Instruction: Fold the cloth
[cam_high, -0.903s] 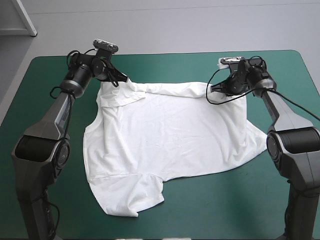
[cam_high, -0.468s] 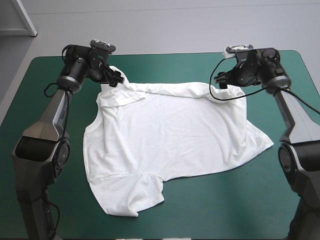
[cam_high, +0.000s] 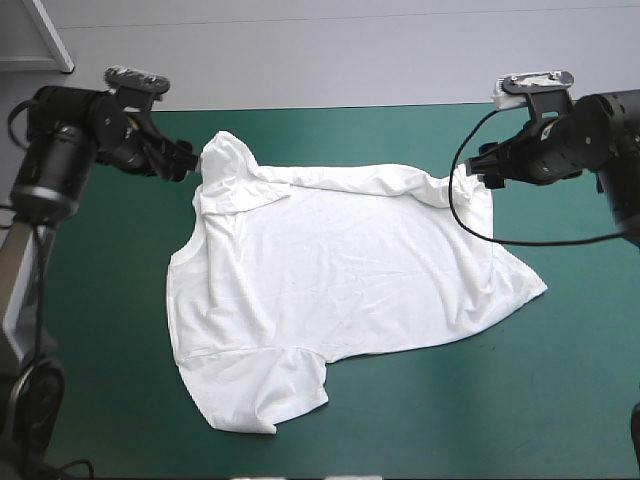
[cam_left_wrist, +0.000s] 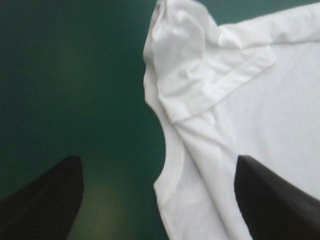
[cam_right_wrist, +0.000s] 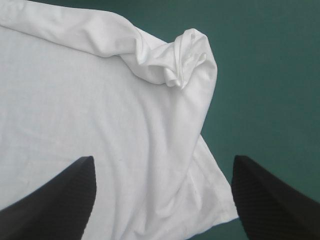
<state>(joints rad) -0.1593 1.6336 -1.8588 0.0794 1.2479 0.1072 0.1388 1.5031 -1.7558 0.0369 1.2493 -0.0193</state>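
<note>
A teal-green table cover (cam_high: 400, 420) fills the high view. The white T-shirt (cam_high: 330, 290) lies spread mostly flat across its middle, a sleeve pointing toward the near edge and the far hem rumpled and partly folded over. The left gripper (cam_high: 183, 163) hangs just off the shirt's far left corner and the right gripper (cam_high: 480, 168) just off its far right corner; whether either touches the fabric is hard to judge from here.

In the left wrist view the black fingers (cam_left_wrist: 45, 200) stand wide apart, with a bunched, peaked corner of the shirt ahead of them on the cover.

In the right wrist view the black fingers (cam_right_wrist: 55, 200) are likewise spread, with a crumpled corner ahead of them.
</note>
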